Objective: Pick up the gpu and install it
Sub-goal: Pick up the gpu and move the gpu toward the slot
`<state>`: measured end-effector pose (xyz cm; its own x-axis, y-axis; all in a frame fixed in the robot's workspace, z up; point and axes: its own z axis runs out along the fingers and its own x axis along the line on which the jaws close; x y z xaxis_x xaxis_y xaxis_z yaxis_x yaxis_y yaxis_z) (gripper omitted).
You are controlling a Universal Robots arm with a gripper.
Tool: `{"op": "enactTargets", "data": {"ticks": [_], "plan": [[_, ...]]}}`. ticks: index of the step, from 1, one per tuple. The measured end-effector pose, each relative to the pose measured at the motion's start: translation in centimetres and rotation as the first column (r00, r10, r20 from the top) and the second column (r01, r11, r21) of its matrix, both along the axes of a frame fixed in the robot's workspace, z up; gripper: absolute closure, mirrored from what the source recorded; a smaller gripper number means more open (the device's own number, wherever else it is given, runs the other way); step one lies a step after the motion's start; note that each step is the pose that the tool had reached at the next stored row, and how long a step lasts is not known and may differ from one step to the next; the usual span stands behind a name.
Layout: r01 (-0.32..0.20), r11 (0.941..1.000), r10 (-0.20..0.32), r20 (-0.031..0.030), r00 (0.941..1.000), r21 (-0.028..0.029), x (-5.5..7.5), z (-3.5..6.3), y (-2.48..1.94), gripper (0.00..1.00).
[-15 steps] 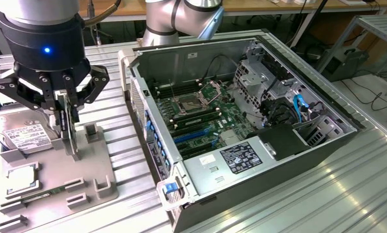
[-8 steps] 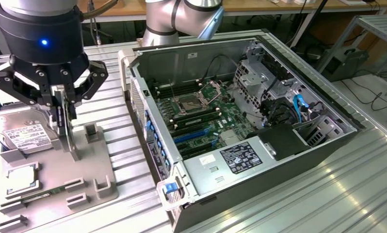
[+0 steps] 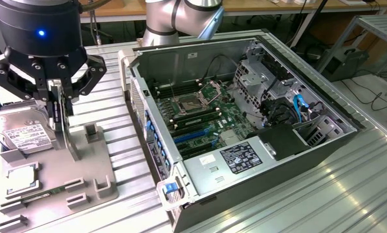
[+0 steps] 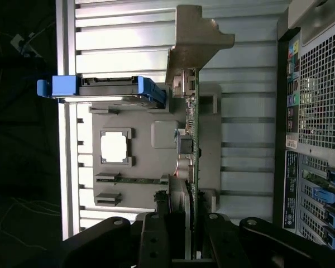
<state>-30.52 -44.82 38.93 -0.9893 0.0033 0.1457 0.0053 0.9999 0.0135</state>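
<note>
The gpu (image 3: 65, 127) is a thin dark card seen edge-on, with a pale metal bracket (image 4: 196, 42) at one end. It stands upright over the grey parts tray (image 3: 90, 177), its lower end close to the tray surface. My gripper (image 3: 54, 93) is shut on the card's upper edge, a black finger on each side. In the wrist view the gpu (image 4: 193, 139) runs out from between the fingers (image 4: 155, 229) over the tray (image 4: 145, 162). The open computer case (image 3: 245, 121) lies to the exterior view's right, with blue expansion slots (image 3: 195, 136) on its motherboard.
On the tray lie a silver hard drive (image 3: 22, 133) in a blue carrier (image 4: 109, 89), a processor (image 3: 22, 177) and a green memory stick (image 3: 41, 195). Small holder posts (image 3: 90, 133) stand beside the card. The case's rear panel (image 4: 318, 111) is close by. Everything rests on a ribbed aluminium table (image 3: 348, 184).
</note>
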Motion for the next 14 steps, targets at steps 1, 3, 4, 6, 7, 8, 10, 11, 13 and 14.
{"op": "enactTargets", "data": {"ticks": [1, 3, 4, 6, 7, 8, 10, 11, 13, 14], "plan": [[0.0, 1.0, 0.0, -0.0021, 1.0, 0.0, 0.0, 0.09, 0.0, 0.72], [0.0, 1.0, 0.0, -0.0078, 1.0, 0.0, 0.0, 0.36, 0.0, 0.72], [0.0, 1.0, 0.0, -0.0097, 1.0, 0.0, 0.1, 0.44, 0.0, 0.72], [0.0, 1.0, 0.0, -0.0142, 0.9999, 0.0, 0.1, 0.66, 0.0, 0.72], [0.0, 1.0, 0.0, -0.0162, 0.9999, 0.0, 0.1, 0.77, 0.0, 0.72], [0.0, 1.0, 0.0, -0.0183, 0.9998, 0.0, 0.1, 0.87, 0.0, 0.72], [0.0, 1.0, 0.0, -0.031, 0.9995, 0.0001, 0.2, 1.48, 0.0, 0.72], [0.0, 1.0, 0.0, -0.0345, 0.9994, 0.0, 0.2, 1.64, 0.0, 0.72], [0.0, 1.0, 0.0, -0.0392, 0.9992, 0.0, 0.2, 1.82, 0.0, 0.72], [0.0, 1.0, 0.0, -0.0415, 0.9991, 0.0001, 0.3, 1.91, 0.0, 0.72]]}}
